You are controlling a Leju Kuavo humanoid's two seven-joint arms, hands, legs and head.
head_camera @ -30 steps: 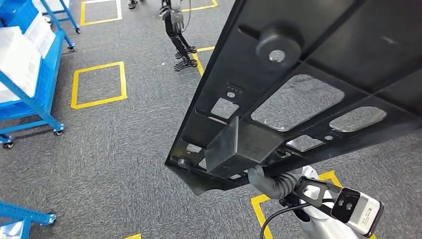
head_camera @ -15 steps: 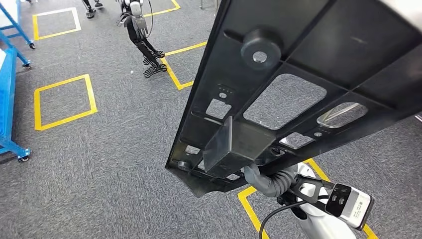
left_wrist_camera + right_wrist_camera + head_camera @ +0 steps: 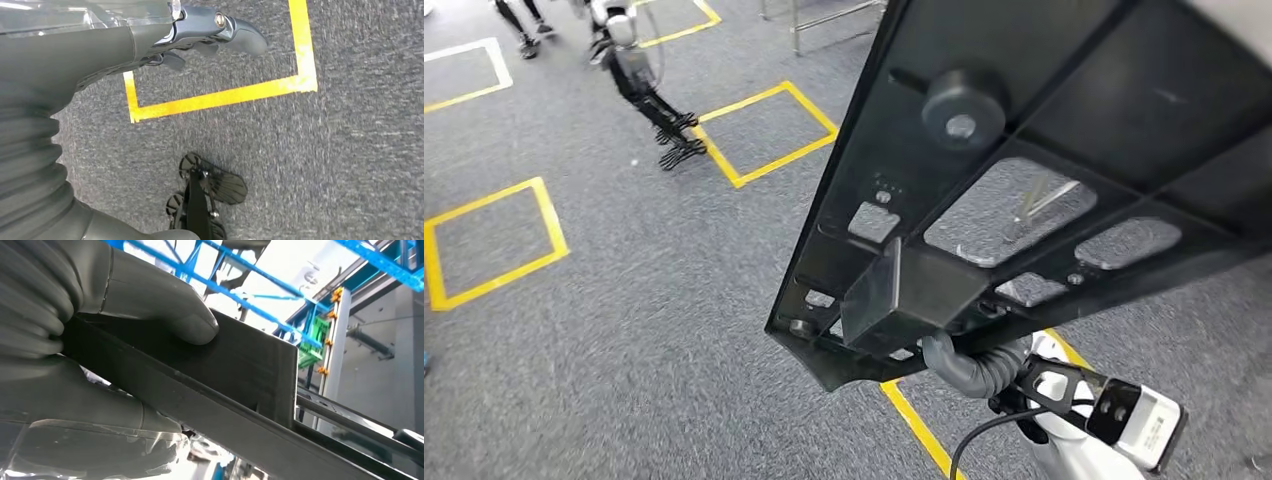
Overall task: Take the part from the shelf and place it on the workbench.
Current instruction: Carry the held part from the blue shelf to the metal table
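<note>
The part (image 3: 1044, 150) is a large black plastic panel with cut-outs, a round boss and a box-shaped block, tilted up across the right of the head view. My right hand (image 3: 959, 365) grips its lower edge from below, beside the block. In the right wrist view the thumb (image 3: 150, 305) presses on the block of the part (image 3: 240, 370), and the fingers wrap around the rim beneath it. My left hand (image 3: 210, 30) hangs over the carpet with its fingers loosely spread and nothing in them.
Grey carpet with yellow taped squares (image 3: 764, 130) lies all around. Another humanoid robot (image 3: 639, 70) stands at the upper left, with a person's feet (image 3: 524, 25) near it. Metal frame legs (image 3: 824, 15) stand at the top centre.
The camera has turned right: the floor squares and the other robot slid left, and the blue shelves left the picture. The part stays in my right hand.
</note>
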